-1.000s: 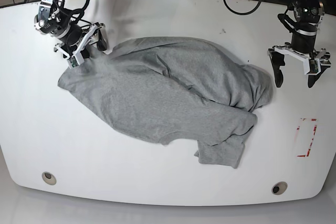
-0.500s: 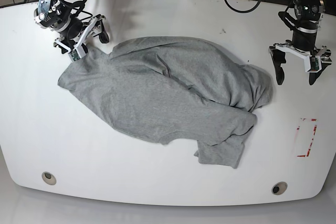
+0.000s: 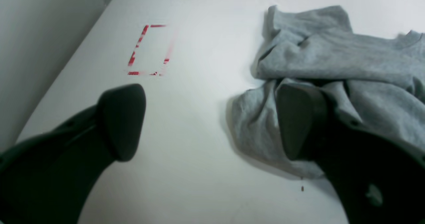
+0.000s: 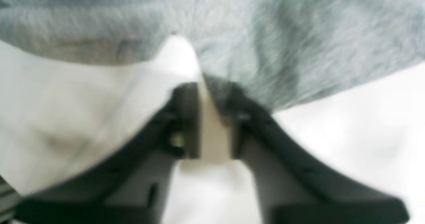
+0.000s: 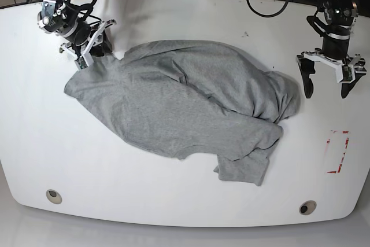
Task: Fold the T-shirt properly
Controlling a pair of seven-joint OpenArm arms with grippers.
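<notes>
The T-shirt is a light heather grey, plain on every fold that shows, with darker grey shading in its creases. The tabletop is glossy white. Near its edge sits a rectangle outline in patchy red. The left gripper has black fingers on a white frame, and the right gripper is also black and white.

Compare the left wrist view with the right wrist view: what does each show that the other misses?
Left wrist only: the open left hand, a red outline on the table, and a crumpled shirt edge. Right wrist only: the right hand nearly closed at the cloth's edge, blurred. Both: the grey shirt and white table.
</notes>
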